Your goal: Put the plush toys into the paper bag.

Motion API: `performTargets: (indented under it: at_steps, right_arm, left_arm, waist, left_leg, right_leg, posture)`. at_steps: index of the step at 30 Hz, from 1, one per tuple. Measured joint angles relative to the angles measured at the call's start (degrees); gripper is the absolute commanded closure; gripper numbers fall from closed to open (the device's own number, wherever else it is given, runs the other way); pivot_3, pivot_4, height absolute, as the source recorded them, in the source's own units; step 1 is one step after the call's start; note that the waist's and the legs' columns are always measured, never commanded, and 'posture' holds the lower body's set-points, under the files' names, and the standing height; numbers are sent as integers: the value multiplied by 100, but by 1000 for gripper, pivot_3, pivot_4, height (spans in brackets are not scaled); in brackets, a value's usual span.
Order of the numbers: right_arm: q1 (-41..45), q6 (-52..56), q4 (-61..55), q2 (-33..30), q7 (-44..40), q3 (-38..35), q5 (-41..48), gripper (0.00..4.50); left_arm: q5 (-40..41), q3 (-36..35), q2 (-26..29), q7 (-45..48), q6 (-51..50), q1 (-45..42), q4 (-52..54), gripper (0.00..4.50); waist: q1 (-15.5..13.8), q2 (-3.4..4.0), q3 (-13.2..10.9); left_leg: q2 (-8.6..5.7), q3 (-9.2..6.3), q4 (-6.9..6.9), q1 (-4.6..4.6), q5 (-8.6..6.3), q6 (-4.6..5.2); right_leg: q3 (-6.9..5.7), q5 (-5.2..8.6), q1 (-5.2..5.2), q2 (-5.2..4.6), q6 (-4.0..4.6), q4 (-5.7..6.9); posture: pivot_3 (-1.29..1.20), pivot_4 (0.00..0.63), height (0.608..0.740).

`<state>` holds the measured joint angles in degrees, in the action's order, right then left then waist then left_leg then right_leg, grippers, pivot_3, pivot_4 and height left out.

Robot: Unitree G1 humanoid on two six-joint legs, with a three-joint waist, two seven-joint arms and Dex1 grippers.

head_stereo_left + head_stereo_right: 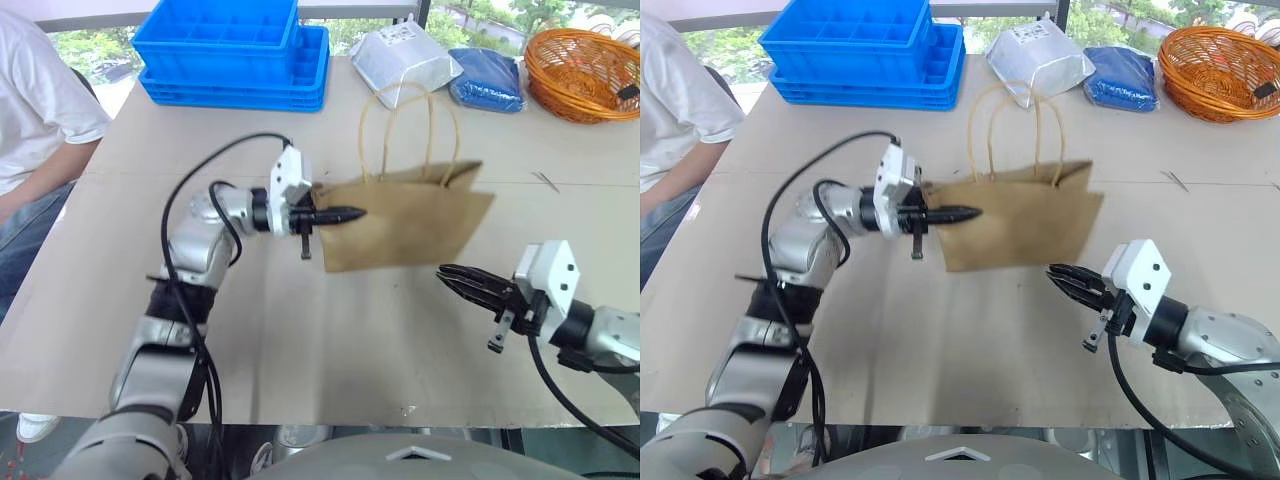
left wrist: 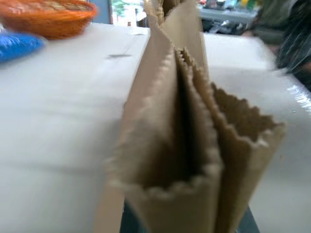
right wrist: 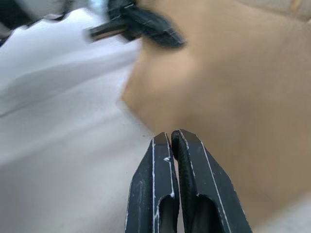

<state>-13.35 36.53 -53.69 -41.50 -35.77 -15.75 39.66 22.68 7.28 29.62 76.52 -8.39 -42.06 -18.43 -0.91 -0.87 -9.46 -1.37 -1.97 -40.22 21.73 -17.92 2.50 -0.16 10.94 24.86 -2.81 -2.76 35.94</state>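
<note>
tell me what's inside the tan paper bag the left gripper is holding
The tan kraft paper bag is pinched by the left gripper. Its mouth is nearly flat, showing only dark folds; anything deeper is hidden.

The left arm reaches forward from the lower left, bent at the elbow, its wrist turned so the left gripper (image 1: 345,213) points nearly level toward the robot's right. Its two black fingers are pressed together, pinching the edge of the paper bag (image 1: 420,225) and holding it off the bench. The right arm comes in low from the right, forearm angled inward. The right gripper (image 1: 450,274) points toward the left with its fingers (image 3: 194,170) closed together, holding nothing, apart from the bag.
</note>
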Motion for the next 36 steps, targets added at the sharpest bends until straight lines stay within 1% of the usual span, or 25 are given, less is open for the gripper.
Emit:
performTargets:
  at_steps: [1,2,3,4,5,9,10,13,15,16,17,18,19,20,24,27,30,35,36]
  right_arm:
    - [-6,0,-9,-11,0,-44,24,3667]
    - [-67,0,-34,-58,-20,-168,105,3276]
    - [-159,-3,-63,-146,-69,-261,132,2979]
    - [-330,-15,-108,-261,-150,-362,122,2402]
    - [-397,-30,-124,-280,-178,-400,113,2085]
    - [-775,-214,-134,-288,-339,-755,-1,385]
    - [-837,-270,-134,-288,-375,-836,-22,20]
    - [-979,-349,-132,-287,-440,-990,-44,0]
    - [-1049,-419,-117,-287,-507,-1046,-69,0]
    - [-1065,-452,-93,-286,-541,-1124,-71,0]
    - [-1070,-463,-77,-286,-546,-1160,-73,0]
    - [-1037,-516,-16,-273,-575,-1218,-62,0]
    - [-1039,-546,16,-264,-585,-1245,-61,0]
    - [-1006,-593,91,-248,-611,-1286,-66,0]
    - [-1102,-708,346,-226,-782,-1669,6,0]
    - [-1471,-969,563,-147,-1177,-2270,86,0]
    - [-1968,-1343,1025,-51,-1718,-2938,-59,0]
    - [-2577,-2094,1900,166,-2486,-3596,-412,0]
    - [-2636,-2189,2020,181,-2573,-3667,-457,0]
  left_arm:
    - [-24,0,-1,35,74,-51,-87,4500]
    - [-97,2,-52,165,311,-182,-380,4500]
    - [-137,3,-106,274,481,-267,-630,4500]
    - [-148,-1,-159,445,658,-303,-925,4500]
    - [-156,-2,-178,505,724,-310,-1037,4500]
    - [-240,-18,-253,671,1090,-437,-1582,4500]
    - [-233,-63,-254,657,999,-469,-1670,4146]
    - [-220,-139,-227,707,807,-474,-1705,3126]
    - [-213,-228,-145,713,595,-417,-1632,2027]
    - [-197,-264,-59,701,416,-338,-1472,1622]
    - [-186,-282,-35,700,360,-312,-1420,1308]
    - [-94,-363,61,596,66,-129,-1068,845]
    - [-55,-407,94,567,-41,-61,-942,536]
    - [63,-521,217,412,-395,160,-527,106]
    - [588,-1046,605,-193,-1403,1072,1012,106]
    - [980,-1584,1065,-607,-2081,2125,2196,106]
    - [1257,-2228,1410,-920,-2515,3047,2810,106]
    - [1573,-3294,1727,-1187,-2894,4589,3671,106]
    - [1596,-3432,1756,-1200,-2943,4774,3757,106]
  waist:
    - [13,1,0]
    - [22,1,1]
    - [24,2,1]
    - [21,2,1]
    - [21,1,1]
    - [8,0,2]
    - [17,-1,2]
    - [29,0,2]
    - [30,0,2]
    - [29,0,2]
    - [25,0,2]
    - [29,0,2]
    - [29,0,2]
    - [33,0,1]
    - [14,2,1]
    - [12,7,1]
    - [-12,9,1]
    - [5,11,2]
    - [3,15,2]
  left_leg:
    - [-1,2,0,-3,-1,2]
    - [0,6,0,-6,-2,4]
    - [0,5,0,-5,-6,10]
    - [2,2,0,-5,-8,14]
    - [4,0,0,-4,-9,15]
    - [5,-1,-3,-3,-10,18]
    - [8,1,-5,-5,-11,19]
    - [10,1,-5,-7,-11,20]
    - [15,0,-5,-7,-11,20]
    - [17,1,-5,-7,-11,20]
    - [19,1,-5,-7,-11,19]
    - [21,2,-5,-6,-11,19]
    - [22,3,-5,-7,-11,19]
    - [24,2,-5,-5,-11,19]
    - [36,0,-4,-4,-11,16]
    - [40,0,0,-5,-12,15]
    - [40,-1,0,-7,-12,15]
    - [45,8,0,-14,-13,16]
    - [45,9,0,-15,-13,16]
  right_leg:
    - [2,0,-2,-1,0,0]
    - [5,0,-3,-1,0,1]
    - [5,0,-2,0,-1,0]
    - [2,0,-2,0,-1,1]
    - [0,0,-2,1,-1,1]
    - [-1,-1,-5,-1,-2,1]
    - [2,-4,-6,0,-8,2]
    - [4,-5,-6,1,-10,4]
    - [3,-5,-6,2,-10,4]
    - [3,-5,-6,2,-10,4]
    - [3,-5,-6,1,-10,4]
    - [5,-5,-5,1,-10,3]
    - [6,-5,-5,-1,-10,4]
    - [5,-5,-3,1,-10,2]
    - [3,-5,-3,-4,-10,2]
    - [12,-4,-4,-27,-10,0]
    - [12,-4,-10,-29,-9,-4]
    - [21,12,-13,-34,13,-9]
    - [23,12,-13,-34,13,-9]
  posture:
    - [0,150,740]
    - [0,150,740]
    - [0,150,740]
    - [0,150,740]
    - [0,150,740]
    - [0,150,740]
    - [0,150,740]
    - [0,150,740]
    - [0,150,740]
    - [0,150,740]
    - [0,150,740]
    - [0,150,740]
    - [0,150,740]
    - [0,150,740]
    - [0,150,740]
    - [0,150,740]
    - [0,150,740]
    - [0,150,740]
    - [0,150,740]
